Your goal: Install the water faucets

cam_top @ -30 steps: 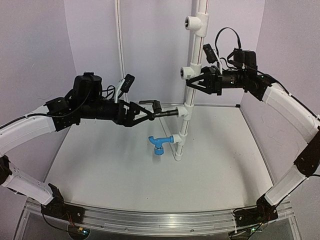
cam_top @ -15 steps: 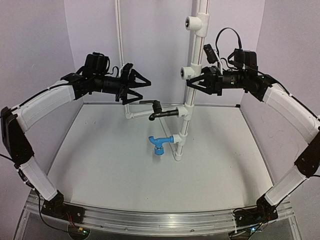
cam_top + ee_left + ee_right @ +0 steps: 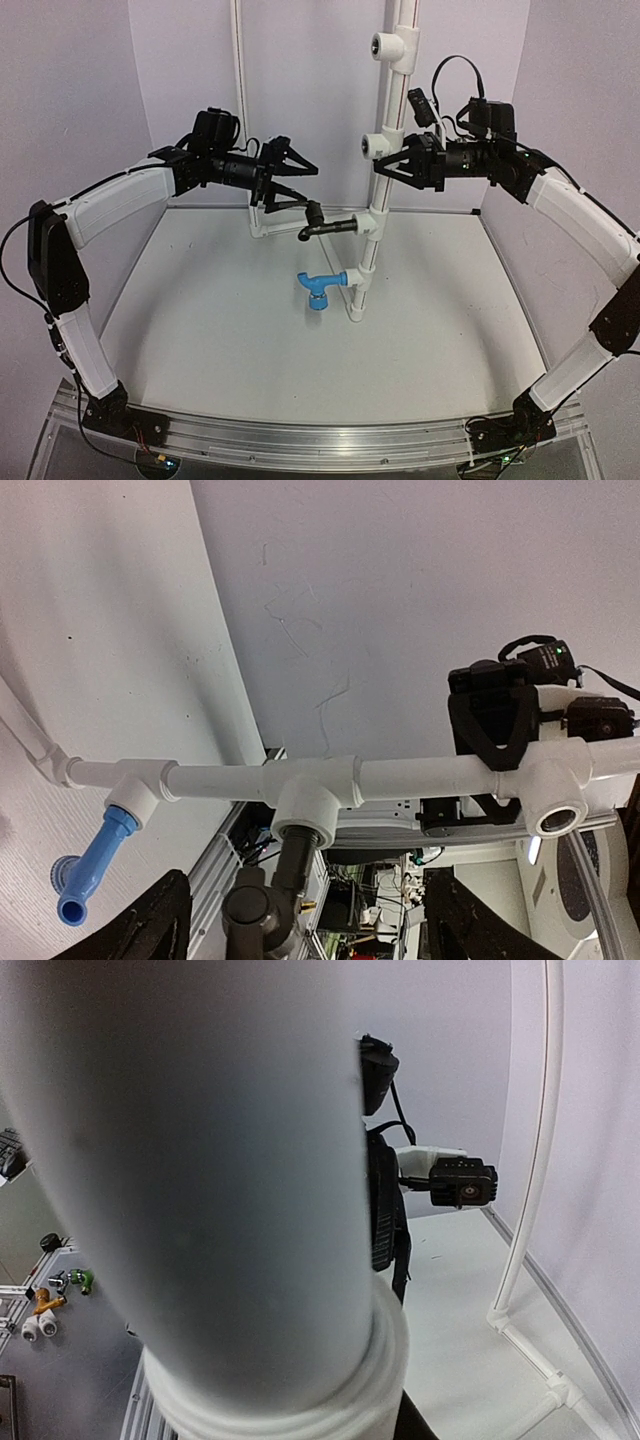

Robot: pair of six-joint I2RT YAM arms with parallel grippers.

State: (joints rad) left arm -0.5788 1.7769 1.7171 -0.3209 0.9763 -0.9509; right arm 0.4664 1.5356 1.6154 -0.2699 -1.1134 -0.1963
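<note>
Left gripper [image 3: 303, 187] apart, just above black faucet [image 3: 325, 225]; right gripper [image 3: 385, 167] clamped on pipe [image 3: 395, 92].

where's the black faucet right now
In the top view, near the centre, the black faucet sticks out leftward from the white upright pipe, above the blue faucet and just under the left gripper.

upper faucet [image 3: 320, 224] black; lower faucet [image 3: 318, 291], at its 6 o'clock, bright blue; pipe [image 3: 392, 95] white; table [image 3: 220, 340] white; walls [image 3: 70, 90] lilac
</note>
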